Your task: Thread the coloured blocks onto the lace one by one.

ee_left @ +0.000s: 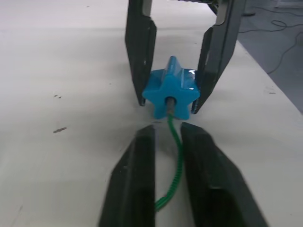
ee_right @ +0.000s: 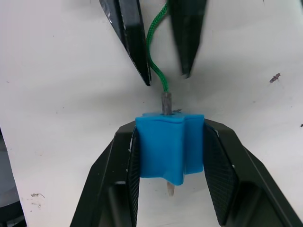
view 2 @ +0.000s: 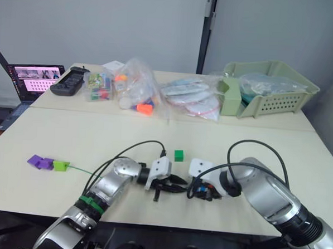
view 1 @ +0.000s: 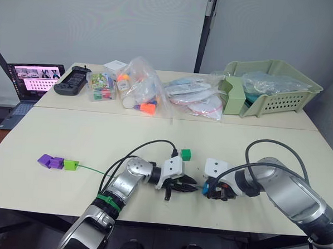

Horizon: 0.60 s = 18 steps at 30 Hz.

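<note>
Two claws (view 2: 174, 185) (view 2: 199, 190) tip to tip

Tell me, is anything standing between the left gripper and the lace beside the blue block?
Nothing visible. The lace runs between the open fingers of the left gripper, and its tip already enters the blue block.

Lab: laptop (view 1: 33, 79), cluttered worktable (view 1: 71, 136)
</note>
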### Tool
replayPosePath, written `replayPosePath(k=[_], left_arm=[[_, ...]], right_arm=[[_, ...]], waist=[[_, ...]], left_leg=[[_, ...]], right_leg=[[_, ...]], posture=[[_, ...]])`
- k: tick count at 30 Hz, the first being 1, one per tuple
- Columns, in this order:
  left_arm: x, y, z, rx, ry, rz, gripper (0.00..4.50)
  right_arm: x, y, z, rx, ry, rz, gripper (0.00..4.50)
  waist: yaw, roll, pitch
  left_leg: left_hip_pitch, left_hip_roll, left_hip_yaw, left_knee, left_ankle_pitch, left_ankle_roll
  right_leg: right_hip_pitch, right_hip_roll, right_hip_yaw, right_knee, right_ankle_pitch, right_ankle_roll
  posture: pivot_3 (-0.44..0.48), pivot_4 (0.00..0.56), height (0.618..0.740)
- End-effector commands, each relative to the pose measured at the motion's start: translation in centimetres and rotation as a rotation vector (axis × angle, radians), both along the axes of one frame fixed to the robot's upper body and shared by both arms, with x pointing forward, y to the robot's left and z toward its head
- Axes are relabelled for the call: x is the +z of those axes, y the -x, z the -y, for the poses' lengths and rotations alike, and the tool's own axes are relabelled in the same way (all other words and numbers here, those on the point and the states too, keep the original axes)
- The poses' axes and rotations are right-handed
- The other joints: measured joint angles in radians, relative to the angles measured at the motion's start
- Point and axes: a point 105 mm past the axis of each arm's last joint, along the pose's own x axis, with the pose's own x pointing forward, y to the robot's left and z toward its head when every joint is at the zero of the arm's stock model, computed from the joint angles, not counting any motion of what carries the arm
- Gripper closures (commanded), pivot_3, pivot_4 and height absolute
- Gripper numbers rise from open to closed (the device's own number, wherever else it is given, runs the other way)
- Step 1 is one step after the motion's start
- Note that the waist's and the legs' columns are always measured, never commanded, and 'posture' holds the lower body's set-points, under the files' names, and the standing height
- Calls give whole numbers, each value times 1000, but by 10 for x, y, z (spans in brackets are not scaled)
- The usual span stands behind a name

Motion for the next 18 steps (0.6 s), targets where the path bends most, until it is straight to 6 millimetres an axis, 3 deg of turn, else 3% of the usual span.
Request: replayPosePath(k=[1, 8, 13, 18], left_arm=[[10, 2, 7, -30, 18, 36, 4500], [12, 2, 15, -37, 33, 39, 4500], [16, 1, 32, -65, 37, 50, 4500], [17, 0, 32, -64, 47, 18, 4500]], right_arm=[[8, 1, -5, 29, -14, 31, 3156], [8, 1, -5, 31, -15, 30, 3156], [8, 1, -6, 35, -15, 31, 3156], [7, 0, -6, 34, -15, 35, 3156]], waist=[[0, 0, 0], [1, 0, 0], [2, 0, 0], [1, 0, 0]], left_leg=[[0, 0, 0, 0, 0, 0], [0, 0, 0, 0, 0, 0], [0, 0, 1, 1, 0, 0], [0, 0, 3, 0, 0, 0]], right_leg=[[0, 0, 0, 0, 0, 0], [0, 0, 0, 0, 0, 0], [0, 0, 0, 0, 0, 0], [0, 0, 0, 0, 0, 0]], posture=[[0, 150, 734], [0, 150, 734], [0, 150, 734], [0, 150, 734]])
